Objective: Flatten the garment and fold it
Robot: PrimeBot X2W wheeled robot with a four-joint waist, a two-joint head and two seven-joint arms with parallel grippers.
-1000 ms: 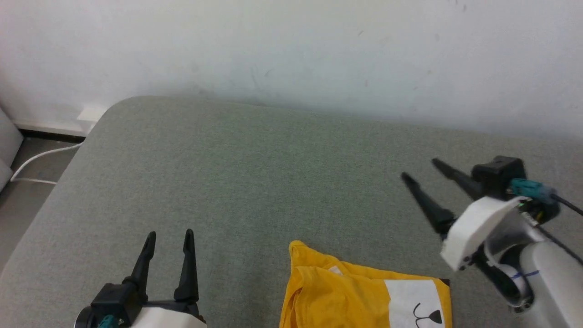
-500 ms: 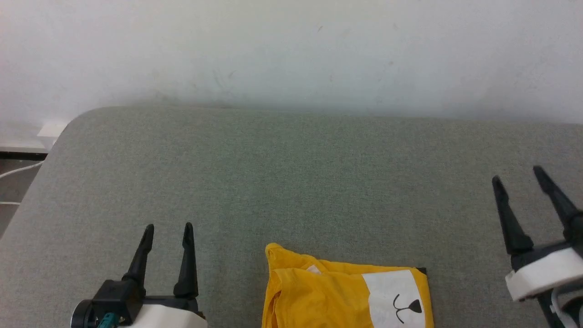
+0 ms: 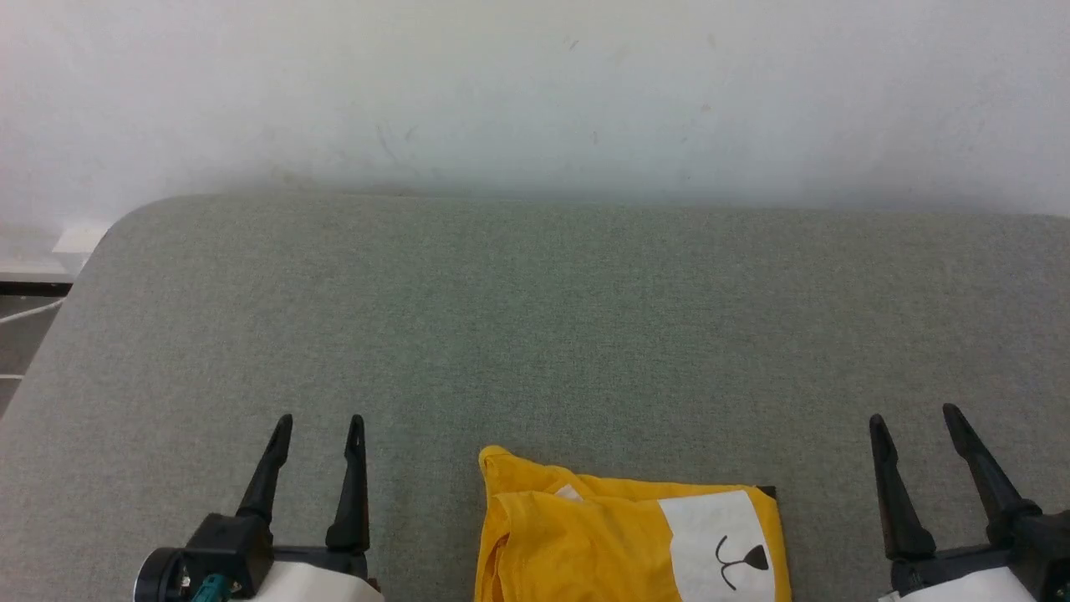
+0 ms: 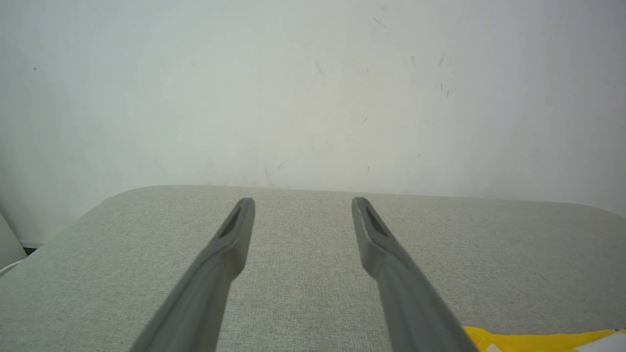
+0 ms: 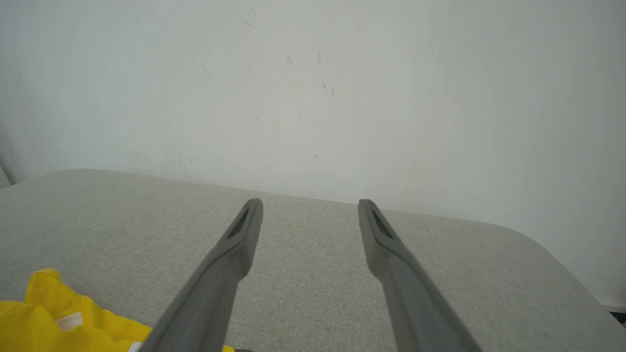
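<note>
The garment point(image 3: 585, 539), bright yellow with a white patch bearing a small black face mark, lies folded into a compact block on the grey-green cushion at the head view's bottom centre. My left gripper point(image 3: 322, 422) stands open to its left, fingers apart and holding nothing. To the garment's right, my right gripper point(image 3: 913, 415) is open and empty too. A yellow edge of the garment point(image 4: 538, 340) shows at the lower right of the left wrist view beside the left gripper point(image 4: 303, 201). The garment point(image 5: 54, 318) sits at the lower left in the right wrist view, apart from the right gripper point(image 5: 309, 203).
The grey-green cushioned surface point(image 3: 535, 334) stretches wide ahead of both grippers up to a white wall point(image 3: 535, 92). Its rounded left corner drops to the floor, where a white cable point(image 3: 25, 313) runs.
The head camera has shifted. My right gripper swung level from a tilted pose at the right to hover beside the garment, fingers pointing up the view. The left gripper stayed put.
</note>
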